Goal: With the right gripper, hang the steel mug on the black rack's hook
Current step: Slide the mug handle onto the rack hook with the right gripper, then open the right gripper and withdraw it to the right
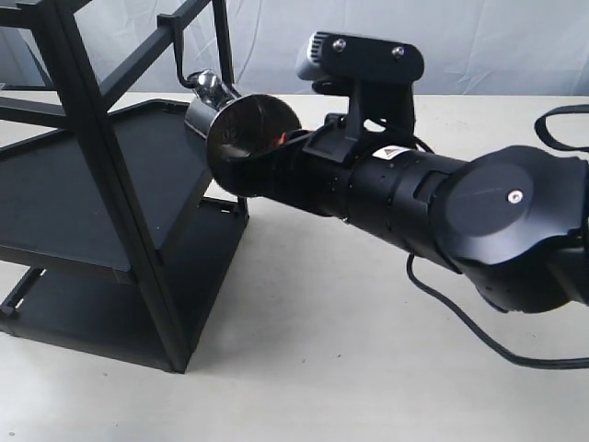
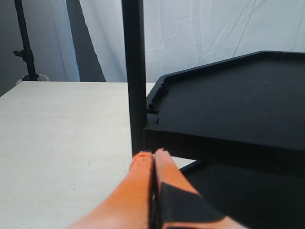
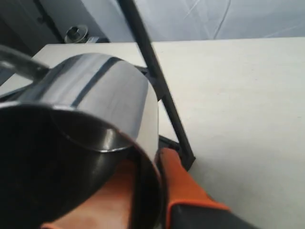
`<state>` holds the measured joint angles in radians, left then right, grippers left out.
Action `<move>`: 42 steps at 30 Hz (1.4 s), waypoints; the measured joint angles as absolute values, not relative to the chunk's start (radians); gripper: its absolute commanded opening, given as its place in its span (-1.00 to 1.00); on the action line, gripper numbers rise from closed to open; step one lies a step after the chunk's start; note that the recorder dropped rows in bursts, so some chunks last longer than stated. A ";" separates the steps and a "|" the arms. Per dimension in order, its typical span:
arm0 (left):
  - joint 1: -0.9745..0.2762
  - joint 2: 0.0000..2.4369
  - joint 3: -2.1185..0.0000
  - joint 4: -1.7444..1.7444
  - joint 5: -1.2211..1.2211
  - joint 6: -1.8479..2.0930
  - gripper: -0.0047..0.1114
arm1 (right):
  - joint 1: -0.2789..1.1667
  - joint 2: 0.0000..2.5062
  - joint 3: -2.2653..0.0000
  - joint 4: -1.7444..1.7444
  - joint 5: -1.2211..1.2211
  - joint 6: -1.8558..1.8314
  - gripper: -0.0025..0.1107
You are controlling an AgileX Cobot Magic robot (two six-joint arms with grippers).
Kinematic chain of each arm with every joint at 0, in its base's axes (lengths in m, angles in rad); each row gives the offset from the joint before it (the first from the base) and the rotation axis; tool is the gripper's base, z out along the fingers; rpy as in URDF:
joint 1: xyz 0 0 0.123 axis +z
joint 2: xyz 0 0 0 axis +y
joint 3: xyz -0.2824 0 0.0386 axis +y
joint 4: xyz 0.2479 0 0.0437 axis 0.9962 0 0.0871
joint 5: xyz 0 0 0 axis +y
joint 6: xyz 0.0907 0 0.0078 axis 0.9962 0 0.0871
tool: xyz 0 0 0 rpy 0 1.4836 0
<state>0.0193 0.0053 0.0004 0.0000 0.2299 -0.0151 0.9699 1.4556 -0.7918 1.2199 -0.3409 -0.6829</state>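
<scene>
My right gripper [image 1: 281,143] is opening at the rim of the steel mug [image 1: 244,133], one orange finger inside the cup and one outside. The mug is on its side, mouth toward the arm, beside the black rack [image 1: 101,166] and above its shelf edge. The looped handle [image 1: 207,85] points up and sits right by the lower end of the hook [image 1: 175,55] on the upper crossbar; I cannot tell whether they touch. The right wrist view shows the mug [image 3: 95,90], my gripper [image 3: 151,171] and a rack post [image 3: 157,71]. My left gripper [image 2: 153,155] is shut and empty beside a rack post [image 2: 133,71].
The pale table [image 1: 322,368] carries a black cable [image 1: 479,331] under the right arm. A black strap [image 1: 561,124] lies at the far right. The rack's flat shelf [image 2: 238,105] fills the area beside the left gripper. A stand [image 2: 24,43] is behind the table.
</scene>
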 measured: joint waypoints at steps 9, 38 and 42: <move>0.019 0.005 0.000 0.000 0.230 -0.015 -0.89 | 0.978 1.446 -0.792 1.220 -0.274 -0.697 -0.40; 0.019 0.005 0.000 0.000 0.230 -0.015 -0.89 | 0.978 1.059 -0.677 1.742 -0.822 -1.649 -0.97; 0.019 0.005 0.000 0.000 0.230 -0.015 -0.89 | 0.978 1.059 -0.675 1.744 -0.943 -1.655 -0.97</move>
